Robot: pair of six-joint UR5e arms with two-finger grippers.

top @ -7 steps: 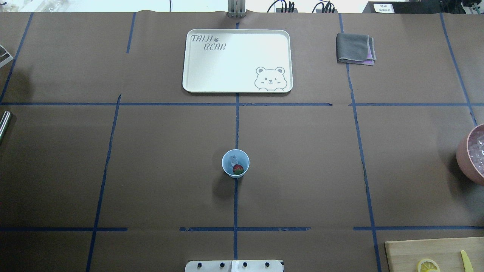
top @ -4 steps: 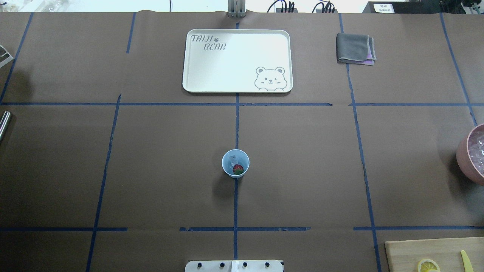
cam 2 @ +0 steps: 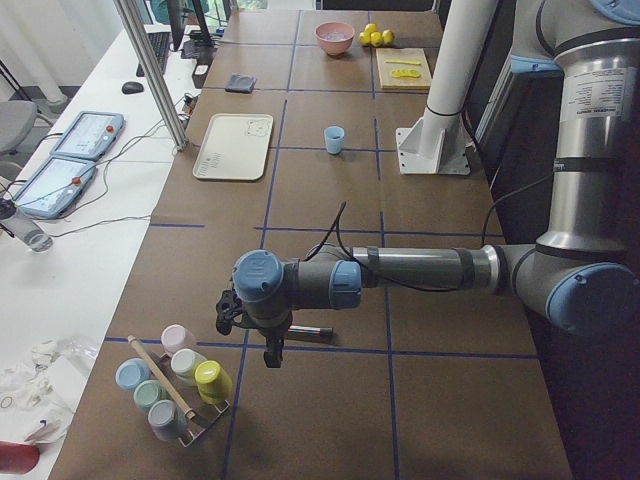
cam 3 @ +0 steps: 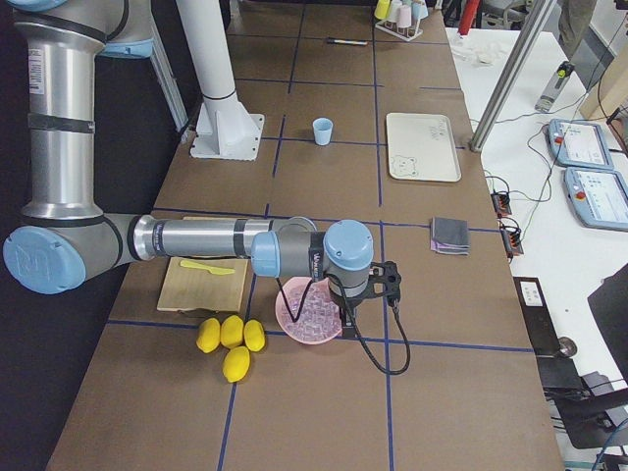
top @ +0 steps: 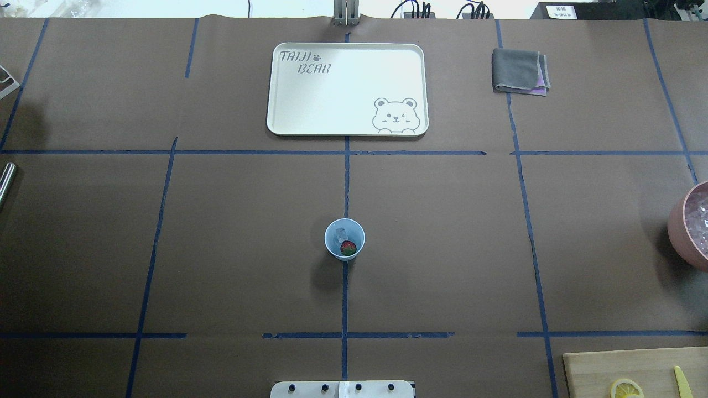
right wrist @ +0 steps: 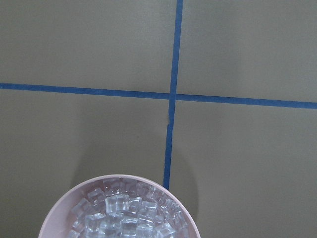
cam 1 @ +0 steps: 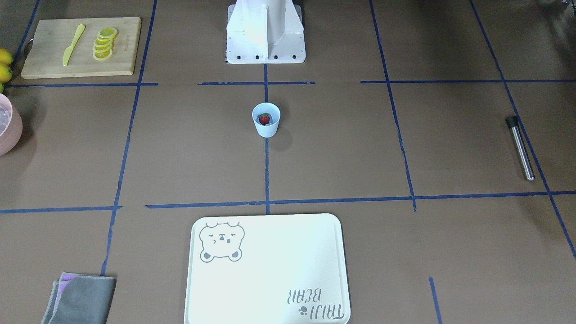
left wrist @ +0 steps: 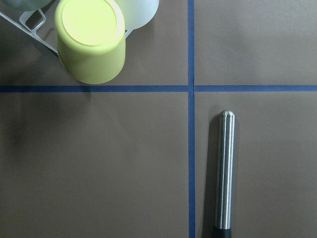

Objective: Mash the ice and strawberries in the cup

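Observation:
The light-blue cup stands upright at the table's middle, also in the front view. Inside it lie one red strawberry and a pale piece of ice. My left gripper hangs over the far left end of the table, above a steel rod with a black end. My right gripper hangs over the pink bowl of ice cubes at the far right end. Both show only in side views, so I cannot tell whether they are open or shut.
A white bear tray lies beyond the cup, with a folded grey cloth to its right. A cutting board holds lemon slices and a yellow knife. Whole lemons lie by the bowl. A rack of upturned cups stands near the left gripper.

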